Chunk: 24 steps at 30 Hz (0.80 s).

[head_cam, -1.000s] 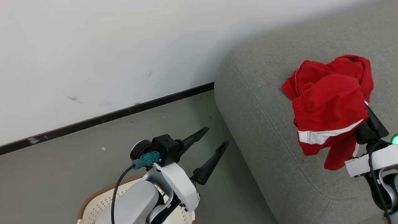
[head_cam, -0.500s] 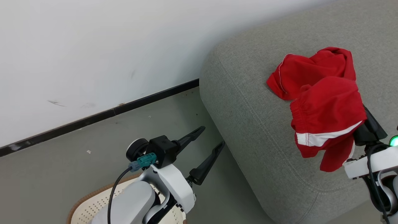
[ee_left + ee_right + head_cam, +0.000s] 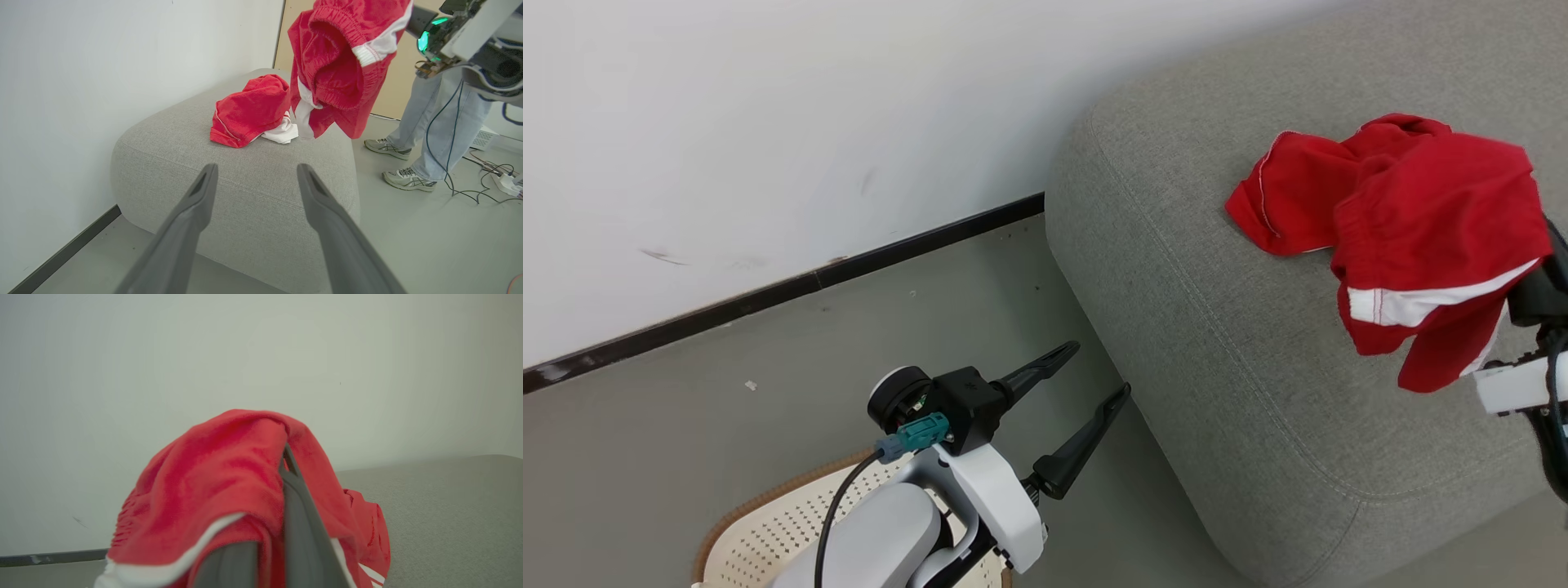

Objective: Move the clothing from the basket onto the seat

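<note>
Hanging from the clamped right gripper (image 3: 282,467), red shorts (image 3: 1429,220) dangle above the grey seat (image 3: 1217,327), on which a second red garment (image 3: 1282,204) lies crumpled. Left gripper (image 3: 1099,369), jaws spread and empty, hovers over the floor (image 3: 768,343) between basket (image 3: 760,531) and seat.

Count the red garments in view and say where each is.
2. One garment lies crumpled on the seat; the other garment hangs from the shut right gripper above the seat. The basket is mostly hidden by the left arm, so more may lie inside.
</note>
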### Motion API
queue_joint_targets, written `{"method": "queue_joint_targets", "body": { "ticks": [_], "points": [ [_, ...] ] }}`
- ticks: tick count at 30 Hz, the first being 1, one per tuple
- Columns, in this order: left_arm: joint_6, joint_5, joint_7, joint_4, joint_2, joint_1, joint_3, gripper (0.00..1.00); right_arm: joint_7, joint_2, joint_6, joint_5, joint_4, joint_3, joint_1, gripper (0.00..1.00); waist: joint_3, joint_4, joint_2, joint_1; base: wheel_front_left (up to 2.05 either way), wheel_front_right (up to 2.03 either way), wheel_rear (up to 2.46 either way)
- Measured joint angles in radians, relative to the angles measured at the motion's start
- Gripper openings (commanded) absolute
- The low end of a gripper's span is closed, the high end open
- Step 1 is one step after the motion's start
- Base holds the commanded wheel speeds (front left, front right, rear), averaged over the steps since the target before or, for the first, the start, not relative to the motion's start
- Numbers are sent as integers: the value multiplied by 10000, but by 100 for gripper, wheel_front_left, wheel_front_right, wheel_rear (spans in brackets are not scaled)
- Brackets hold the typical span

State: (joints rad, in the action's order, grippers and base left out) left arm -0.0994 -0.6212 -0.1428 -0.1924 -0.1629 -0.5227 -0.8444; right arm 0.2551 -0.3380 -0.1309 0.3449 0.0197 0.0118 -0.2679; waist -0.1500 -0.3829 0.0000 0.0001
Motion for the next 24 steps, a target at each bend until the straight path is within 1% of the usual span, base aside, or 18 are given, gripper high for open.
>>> {"method": "queue_joint_targets", "body": {
  "ticks": [6,11,14,18,24],
  "points": [
    [0,63,2,123,-23,-17,-31,100,0,-489,-2,176,322,151,-549,0,-192,65,0,0,0,0,0],
    [0,67,6,159,-79,-21,-31,100,0,-637,0,779,694,543,-1170,0,-393,113,0,0,0,0,0],
    [0,69,81,194,-113,-23,-59,100,0,-773,0,1120,963,577,-1576,0,-532,134,0,-1,0,0,0],
    [2,69,128,251,-159,-25,-69,100,0,-1030,0,1264,1210,569,-2065,0,-688,159,0,-1,0,0,0],
    [88,69,288,343,-268,-28,-58,100,2,-1689,0,1505,1858,894,-3072,0,-1037,244,0,-1,0,0,0]
  ]
}}
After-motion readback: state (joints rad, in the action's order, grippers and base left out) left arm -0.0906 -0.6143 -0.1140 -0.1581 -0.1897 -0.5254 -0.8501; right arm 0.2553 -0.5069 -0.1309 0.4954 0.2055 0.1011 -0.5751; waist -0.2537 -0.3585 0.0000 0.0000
